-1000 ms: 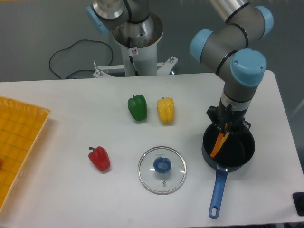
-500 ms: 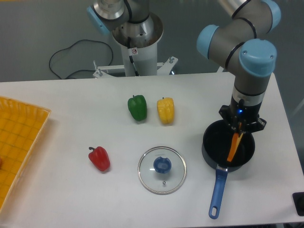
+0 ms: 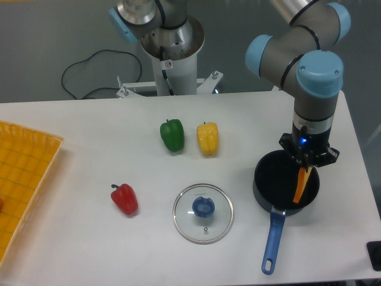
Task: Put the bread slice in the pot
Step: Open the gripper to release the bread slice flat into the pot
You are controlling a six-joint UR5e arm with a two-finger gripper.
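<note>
Shifted slightly toward the right rim of the pot (image 3: 275, 179) since half a second ago, the gripper (image 3: 308, 167) hangs over the dark saucepan with its fingers pinching the bread slice (image 3: 302, 185), seen edge-on as a thin orange wedge dipping inside the pot's right side. Nearest the camera, the pot's blue handle points toward the table's front edge, beside the glass lid (image 3: 203, 213) with its blue knob. A red pepper (image 3: 124, 199) lies left of the lid. Farther back stand a green pepper (image 3: 172, 135) and a yellow pepper (image 3: 207, 138), just beside each other. A yellow tray (image 3: 27, 173) sits at the table's (image 3: 89, 128) left edge.
</note>
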